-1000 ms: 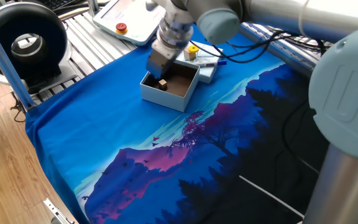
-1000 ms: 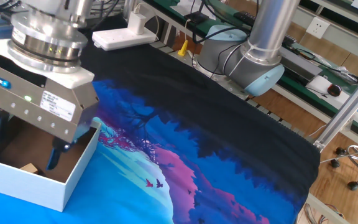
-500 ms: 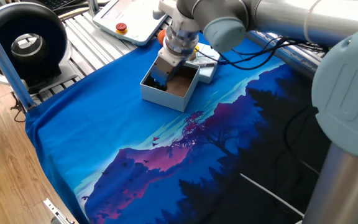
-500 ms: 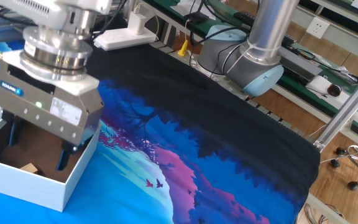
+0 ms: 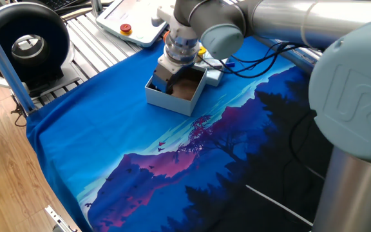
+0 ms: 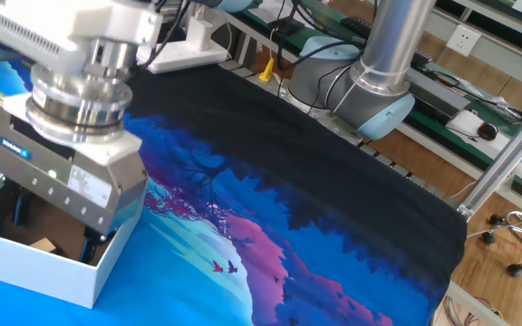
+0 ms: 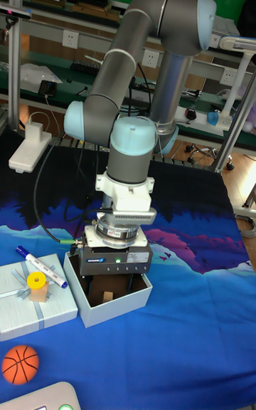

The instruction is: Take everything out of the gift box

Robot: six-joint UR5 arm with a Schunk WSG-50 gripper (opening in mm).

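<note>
One fixed view: we log our gripper (image 5: 162, 84) lowered into the gift box (image 5: 174, 92); finger spread unreadable. The other fixed view: fingers (image 6: 18, 208) spread apart inside the box, a wooden cube (image 6: 42, 244) between them, contact unclear. Tall fixed view: cube on box floor; lid (image 7: 35, 305) beside it carries pen (image 7: 40, 266), yellow disc (image 7: 36, 281); orange ball (image 7: 20, 363) on cloth.

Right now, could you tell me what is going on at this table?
The gripper is reaching down into the gift box, fingers open around a wooden cube on its floor. Already outside are the orange ball and, on the lid, a pen and a yellow disc atop another cube.
</note>
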